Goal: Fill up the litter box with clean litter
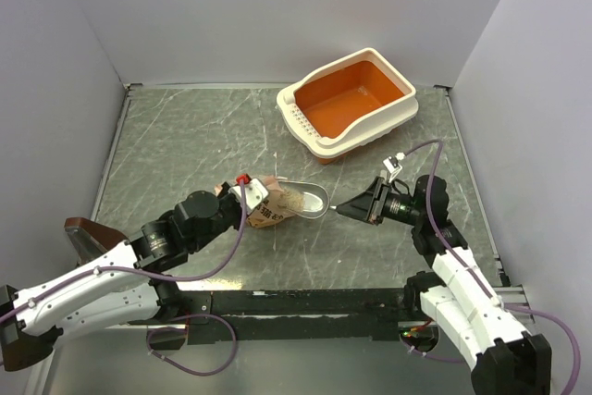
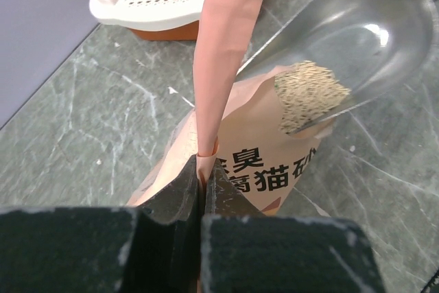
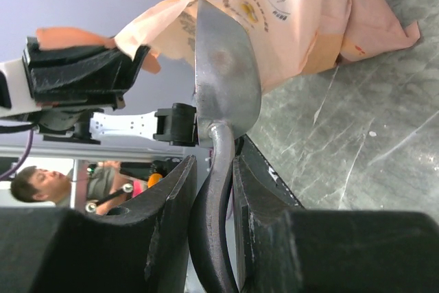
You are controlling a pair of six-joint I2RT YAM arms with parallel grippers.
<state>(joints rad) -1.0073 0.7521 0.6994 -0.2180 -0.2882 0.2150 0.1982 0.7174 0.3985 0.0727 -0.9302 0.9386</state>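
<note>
Tabletop (image 1: pixel 185 145) runs open from the right claw (image 1: pixel 340 207) out to the litter box (image 1: pixel 298 117). The box sits well beyond that claw, up near the far wall, with its slotted cream rim end turned toward the left claw's side. Box and claws are well apart.

Right claw is clamped on the handle of a grey metal scoop (image 1: pixel 313 199), with the bowl pointing away from it toward the left claw (image 1: pixel 242 193). Left claw is pinched tight on the upright flap of a pink-orange paper bag (image 1: pixel 268 212) right in front of it. The scoop's lip overlaps the bag's opening, and there's a small heap of clean litter (image 2: pixel 309 94) in the bowl, at the end nearest the bag. The litter box is showing plain orange floor inside.

The surface is a grey-green marbled look, with pale walls on three sides.
</note>
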